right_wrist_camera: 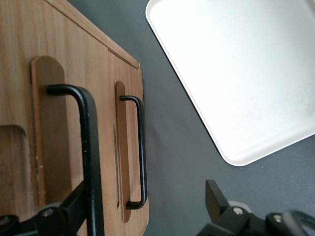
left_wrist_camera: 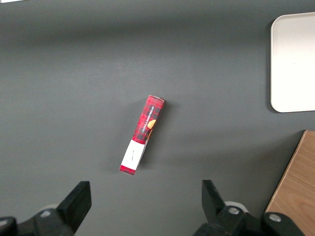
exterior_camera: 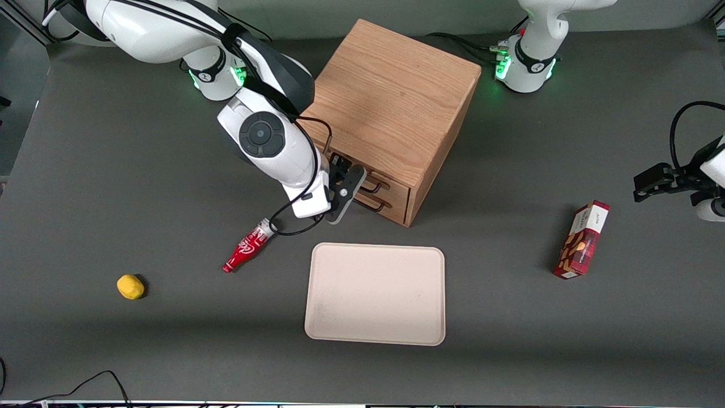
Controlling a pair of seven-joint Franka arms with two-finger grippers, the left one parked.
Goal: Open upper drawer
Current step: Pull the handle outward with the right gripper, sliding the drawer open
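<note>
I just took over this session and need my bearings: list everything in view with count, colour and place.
Cabinet: one, oak, mid-table between the arm bases, farther from the front camera than the tray.
Upper drawer: one, light wood with black wire handle, on the cabinet's front, looks shut.
Lower drawer: one, same wood, black handle, below the upper one.
Tray: one, cream, nothing on it, in front of the cabinet.
Bottle: one, red, lying beside the tray.
Yellow object: one, toward the working arm's end.
Box: one, red, toward the parked arm's end.
Gripper: two, black fingers open, one at the upper drawer's handle.
</note>
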